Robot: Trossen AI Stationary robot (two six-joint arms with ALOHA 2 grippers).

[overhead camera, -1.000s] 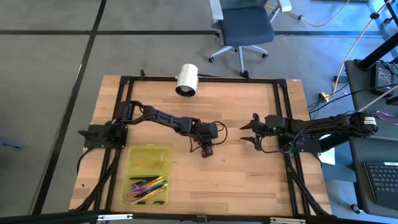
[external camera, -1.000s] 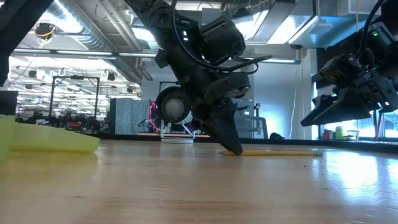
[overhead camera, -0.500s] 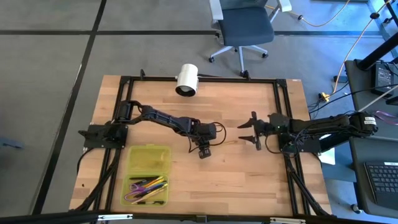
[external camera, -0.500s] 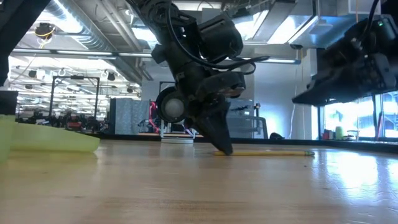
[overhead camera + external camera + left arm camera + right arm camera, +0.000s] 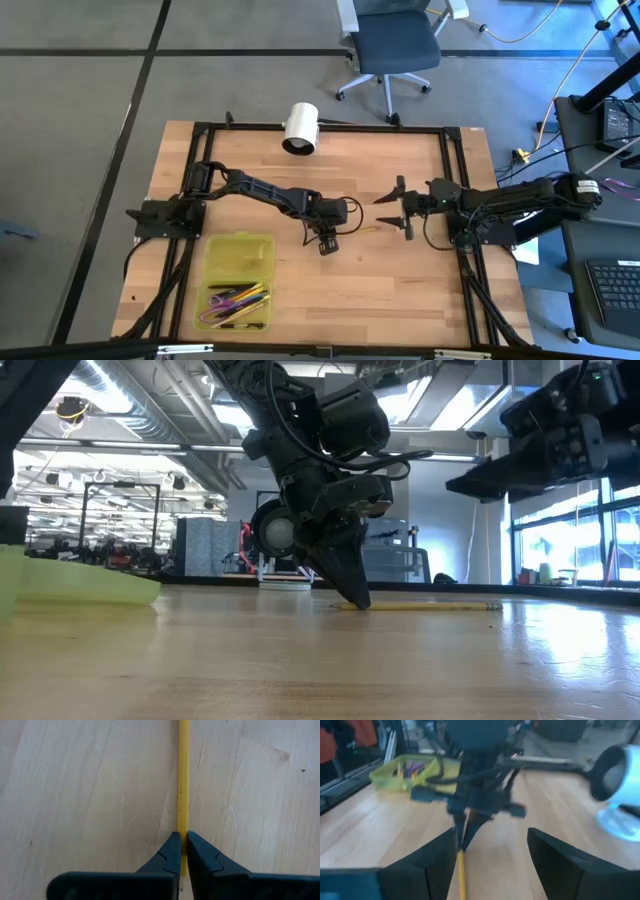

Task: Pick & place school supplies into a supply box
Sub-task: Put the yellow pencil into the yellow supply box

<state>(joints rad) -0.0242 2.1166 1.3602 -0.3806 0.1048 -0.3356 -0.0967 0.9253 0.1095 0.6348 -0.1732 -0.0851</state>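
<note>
Left claw (image 5: 326,245), high view: at mid-table, pencil (image 5: 366,230) extending toward the right claw (image 5: 393,210), which hovers wide. Low view: tips down on the pencil's (image 5: 430,605) end. Left wrist view: fingers (image 5: 172,855) pinch the pencil (image 5: 183,780), flat on the table (image 5: 75,795).

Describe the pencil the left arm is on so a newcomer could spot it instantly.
Start at the wooden table and find the left gripper near its middle, tips down on the wood. Its fingers are shut on one end of a thin yellow pencil lying flat, pointing toward the open right gripper. It is the only pencil out on bare wood; the rest sit in the yellow-green supply box.
</note>
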